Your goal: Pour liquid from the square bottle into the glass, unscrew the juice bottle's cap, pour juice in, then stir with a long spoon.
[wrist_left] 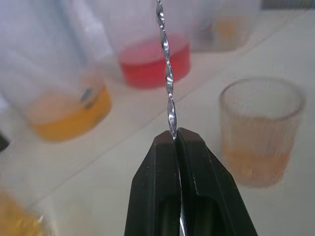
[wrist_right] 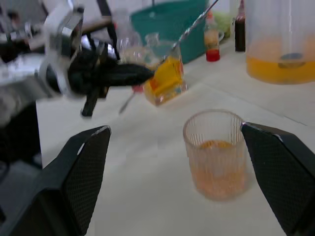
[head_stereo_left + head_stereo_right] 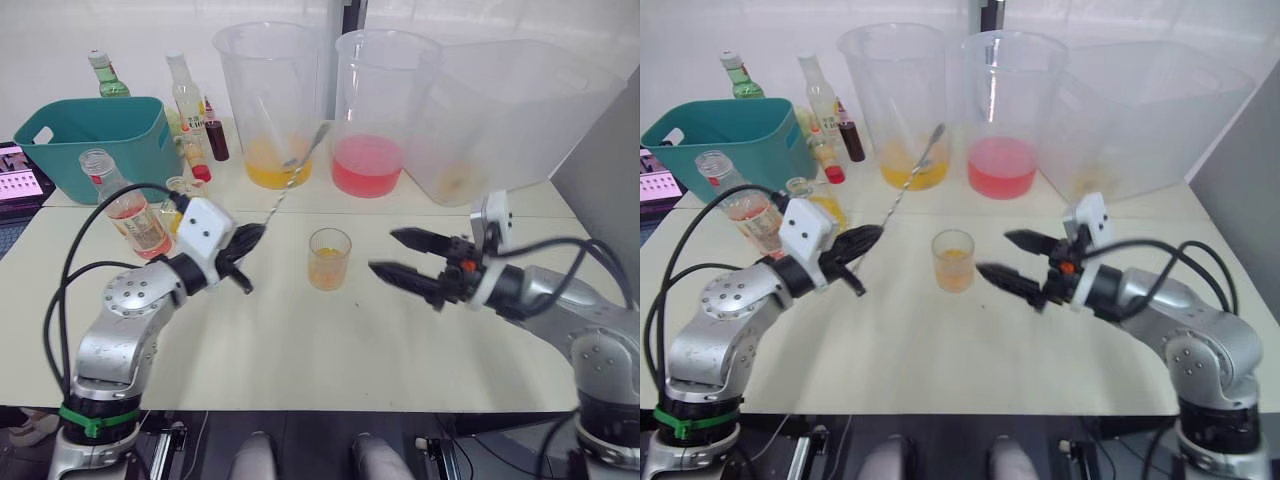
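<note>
L pincer (image 3: 243, 243) is closed tight on the long spoon (image 3: 295, 176), w/ the twisted shaft rising away toward the big jugs at the back of the counter (image 3: 300, 350). R pincer (image 3: 400, 256) is wide open, holding nothing, just beside the glass (image 3: 329, 258). The glass stands mid-counter between both pincers, w/ orange liquid in the bottom. The square bottle (image 2: 166, 81) and the juice bottle (image 3: 128, 208) stand behind the L arm.

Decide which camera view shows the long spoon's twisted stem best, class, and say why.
The left wrist view: the long spoon rises close up from the shut left tool, its twist plain. The two eye views show its whole thin length, slanting up toward the jug of yellow liquid. The right wrist view shows a faint stretch of it.
</note>
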`<move>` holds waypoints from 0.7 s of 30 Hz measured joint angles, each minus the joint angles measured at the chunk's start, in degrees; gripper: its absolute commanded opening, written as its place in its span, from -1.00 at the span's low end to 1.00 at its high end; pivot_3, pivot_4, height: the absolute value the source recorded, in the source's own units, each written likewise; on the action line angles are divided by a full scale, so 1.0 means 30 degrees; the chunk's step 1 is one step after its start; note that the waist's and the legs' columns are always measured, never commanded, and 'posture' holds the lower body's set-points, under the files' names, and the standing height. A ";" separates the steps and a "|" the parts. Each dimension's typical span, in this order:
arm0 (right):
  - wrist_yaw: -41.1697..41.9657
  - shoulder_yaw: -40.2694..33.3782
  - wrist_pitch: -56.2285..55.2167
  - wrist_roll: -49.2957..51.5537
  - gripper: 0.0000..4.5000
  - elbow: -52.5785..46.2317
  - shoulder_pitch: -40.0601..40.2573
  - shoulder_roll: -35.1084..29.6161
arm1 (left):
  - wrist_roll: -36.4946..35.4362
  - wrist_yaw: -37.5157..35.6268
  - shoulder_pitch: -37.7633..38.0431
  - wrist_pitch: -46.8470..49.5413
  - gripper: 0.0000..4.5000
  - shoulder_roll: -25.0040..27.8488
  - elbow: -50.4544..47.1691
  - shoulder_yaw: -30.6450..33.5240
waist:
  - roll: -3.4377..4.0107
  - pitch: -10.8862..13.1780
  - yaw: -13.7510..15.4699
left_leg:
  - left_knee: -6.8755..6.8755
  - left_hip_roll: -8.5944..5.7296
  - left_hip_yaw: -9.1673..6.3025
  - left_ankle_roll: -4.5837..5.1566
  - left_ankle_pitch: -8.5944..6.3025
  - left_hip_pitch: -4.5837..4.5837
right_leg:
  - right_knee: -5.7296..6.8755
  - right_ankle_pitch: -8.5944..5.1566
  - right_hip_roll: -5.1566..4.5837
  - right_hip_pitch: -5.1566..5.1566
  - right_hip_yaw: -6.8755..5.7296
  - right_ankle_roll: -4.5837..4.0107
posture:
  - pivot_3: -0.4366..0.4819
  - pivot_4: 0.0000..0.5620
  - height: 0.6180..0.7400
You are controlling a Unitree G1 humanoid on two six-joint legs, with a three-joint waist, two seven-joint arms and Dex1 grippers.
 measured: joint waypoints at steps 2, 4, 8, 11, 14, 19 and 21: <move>-0.1768 -0.0284 0.0073 0.1112 1.00 0.0117 -0.0378 0.0891 | -0.0069 -0.0261 0.0076 -0.0547 -0.99 -0.0146 -0.0139 -0.0576 | 0.0000 0.0000 0.0019 | -0.0002 -0.0003 -0.0009 0.0000 0.0000 -0.0001 | 0.0006 0.0002 0.0000 -0.0003 -0.0003 -0.0004 | -0.05 -0.47 0.66; -0.3334 -0.0365 0.0365 0.2375 1.00 0.0116 -0.0547 0.1424 | -0.0259 -0.0383 0.0126 -0.0773 -0.99 -0.0596 -0.0154 -0.0972 | 0.0000 0.0000 0.0045 | 0.0004 -0.0006 -0.0011 0.0000 0.0000 -0.0013 | 0.0003 0.0002 -0.0003 -0.0002 -0.0005 -0.0002 | -0.05 -0.47 0.66; -0.6326 -0.0247 0.0417 0.4415 1.00 0.0103 -0.0801 0.2954 | -0.0369 -0.0797 -0.0064 -0.1281 -0.99 -0.0613 -0.0155 -0.1583 | 0.0000 0.0000 0.0027 | 0.0004 -0.0006 -0.0026 0.0000 0.0001 -0.0014 | 0.0004 0.0002 -0.0002 -0.0003 -0.0019 -0.0002 | -0.05 -0.47 0.66; -0.7690 0.0051 0.0420 0.4893 1.00 0.0098 -0.0900 0.3037 | -0.0297 -0.0902 -0.0158 -0.1554 -0.99 -0.0604 -0.0129 -0.1905 | 0.0000 0.0001 0.0031 | 0.0006 -0.0008 -0.0031 -0.0001 0.0001 -0.0019 | 0.0004 0.0002 -0.0003 -0.0001 -0.0026 -0.0001 | -0.05 -0.47 0.66; -0.8726 0.0058 0.0393 0.5128 1.00 0.0137 -0.0937 0.3086 | -0.0108 -0.1073 -0.0159 -0.1905 -0.99 -0.0525 -0.0050 -0.2342 | 0.0001 0.0000 0.0025 | 0.0005 -0.0007 -0.0038 0.0000 0.0001 -0.0020 | 0.0004 0.0002 -0.0003 -0.0001 -0.0035 -0.0002 | -0.05 -0.47 0.66; -1.0451 0.0056 -0.0201 0.6366 1.00 0.0449 -0.1484 0.3936 | -0.0052 -0.1076 -0.0185 -0.1944 -0.99 -0.0591 -0.0049 -0.2699 | 0.0002 0.0001 -0.0050 | -0.0001 -0.0006 -0.0053 0.0000 0.0001 -0.0024 | 0.0004 0.0001 0.0000 -0.0006 -0.0048 -0.0003 | -0.05 -0.47 0.66; -1.1139 0.0084 -0.0504 0.6755 0.75 0.0559 -0.1556 0.4314 | -0.0026 -0.1059 -0.0204 -0.1956 -1.00 -0.0594 -0.0048 -0.2811 | 0.0002 0.0001 -0.0043 | -0.0001 -0.0006 -0.0064 0.0000 0.0001 -0.0031 | 0.0004 0.0001 0.0000 -0.0004 -0.0059 -0.0003 | -0.05 -0.47 0.66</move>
